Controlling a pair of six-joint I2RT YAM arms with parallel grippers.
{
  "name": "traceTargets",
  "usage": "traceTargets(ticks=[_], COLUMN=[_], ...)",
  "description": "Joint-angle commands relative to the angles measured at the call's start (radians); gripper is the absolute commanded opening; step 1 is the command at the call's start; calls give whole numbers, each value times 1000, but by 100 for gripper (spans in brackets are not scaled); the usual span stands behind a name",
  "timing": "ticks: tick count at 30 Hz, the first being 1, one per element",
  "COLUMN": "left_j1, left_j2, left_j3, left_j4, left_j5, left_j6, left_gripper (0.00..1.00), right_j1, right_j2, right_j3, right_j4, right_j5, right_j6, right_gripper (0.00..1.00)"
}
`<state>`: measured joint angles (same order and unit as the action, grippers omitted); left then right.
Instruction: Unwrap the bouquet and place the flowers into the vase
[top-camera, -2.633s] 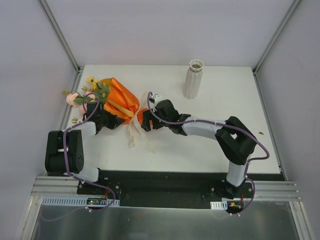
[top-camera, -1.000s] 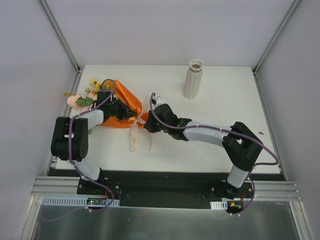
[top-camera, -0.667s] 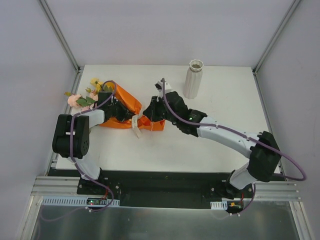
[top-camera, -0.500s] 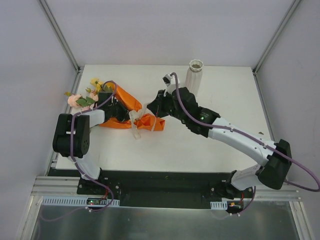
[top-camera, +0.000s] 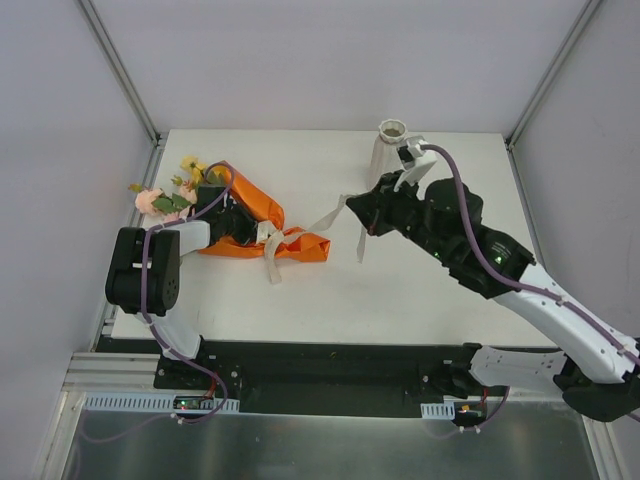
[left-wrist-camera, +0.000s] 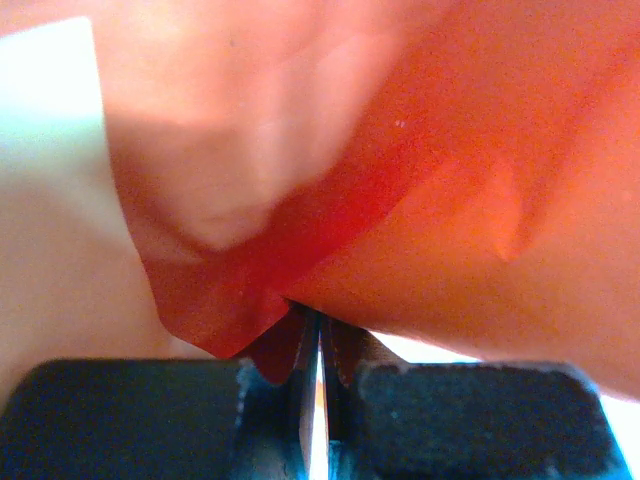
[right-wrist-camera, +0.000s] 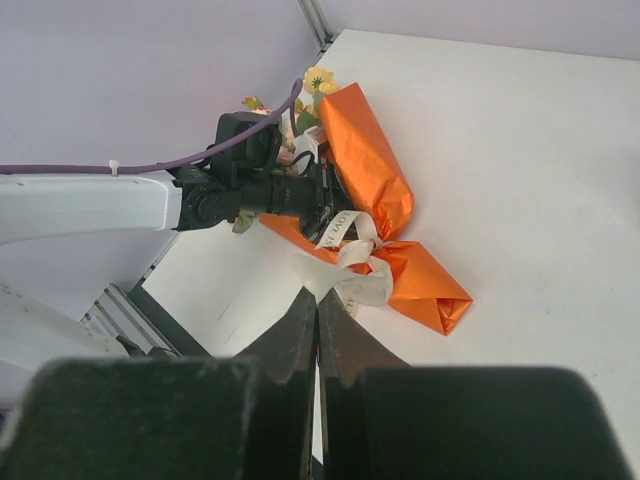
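Biggest thing first: the white table (top-camera: 420, 290), with everything sitting on it. The bouquet (top-camera: 250, 212) lies flat on its side well to the left of the vase (top-camera: 384, 160), and a bit nearer the arm bases than the vase is. It's a crumpled cone of shiny orange paper (top-camera: 262, 203), and the narrow end is flattened into a folded tail. The long axis runs on a slant. The flowers (top-camera: 165, 195), pink and yellow with green leaves, point away from the vase, and the wrapped stem end points back toward the vase's side. The vase stands upright, white and ribbed, with my right wrist partly in front of it. The cream ribbon (top-camera: 271, 258) stretches from the paper's waist to just left of the vase's foot, with one end dangling. My right gripper (top-camera: 349, 206) is clamped tight on that ribbon. My left gripper (left-wrist-camera: 320, 328) is fully closed, pinching a fold of the orange paper.
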<state>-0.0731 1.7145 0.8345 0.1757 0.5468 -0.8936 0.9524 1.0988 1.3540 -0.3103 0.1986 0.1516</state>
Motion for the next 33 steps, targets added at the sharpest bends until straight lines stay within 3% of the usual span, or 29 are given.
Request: traceTargets(ticks=[1, 9, 15, 19, 24, 27, 31, 33], left_j1=[-7, -8, -8, -8, -19, -60, -123, -139], left_j2=[-16, -73, -202, -271, -343, -355, -308, -273], left_j3=[-18, -18, -28, -43, -60, -20, 43, 98], left_j4=[-16, -22, -73, -107, -117, -171, -266, -323], left_j5=[-39, -24, -2, 4, -5, -65, -154, -191], left_j6=[28, 35, 59, 56, 65, 130, 189, 203], left_gripper=[0, 3, 28, 37, 51, 53, 50, 43], right_j1=[-3, -1, 19, 28, 29, 29, 32, 31], right_j2=[-83, -109, -111, -54, 9, 38, 15, -13], right_j3=[28, -148, -447, -504, -455, -426, -435, -446], right_j4=[-79, -62, 57, 51, 17, -7, -3, -12], right_j5=[25, -56, -134, -93, -99, -110, -102, -94], right_j6=[-43, 68, 206, 218, 174, 163, 170, 172], right_gripper=[1, 1, 1, 2, 16, 26, 37, 39])
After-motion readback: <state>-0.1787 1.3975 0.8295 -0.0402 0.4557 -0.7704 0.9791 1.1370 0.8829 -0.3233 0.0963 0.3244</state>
